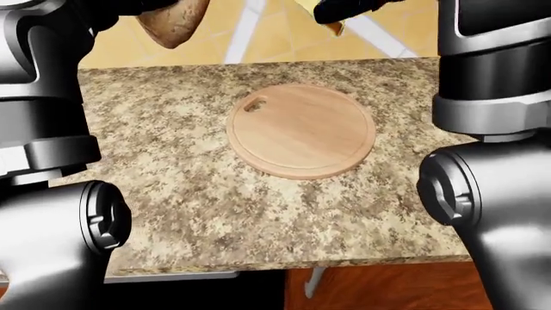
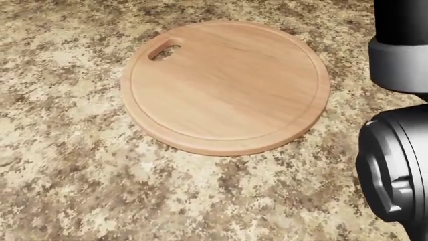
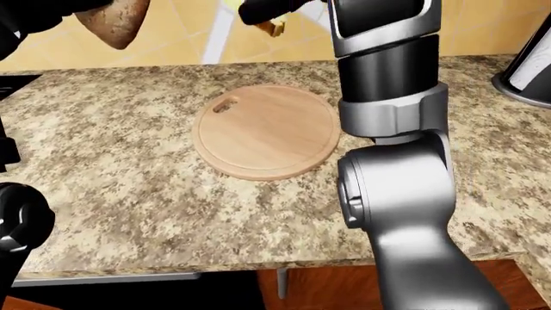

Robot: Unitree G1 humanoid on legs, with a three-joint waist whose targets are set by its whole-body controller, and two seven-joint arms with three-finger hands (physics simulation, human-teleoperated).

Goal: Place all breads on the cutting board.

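While both arms rise at the top of the eye views, round cutting board [image 2: 224,85] bare on speckled worktop [image 2: 80,170], left hand [image 1: 129,8] gripping brown bread [image 1: 175,22], right hand [image 3: 267,10] closed on small bread piece [image 3: 277,28] — both well above the board.

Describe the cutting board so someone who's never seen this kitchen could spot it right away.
On the speckled granite counter, look near the middle, toward the top edge in the left-eye view. The cutting board is a round, pale wooden disc lying flat, with a groove inside its rim and a small oval handle hole at upper left.
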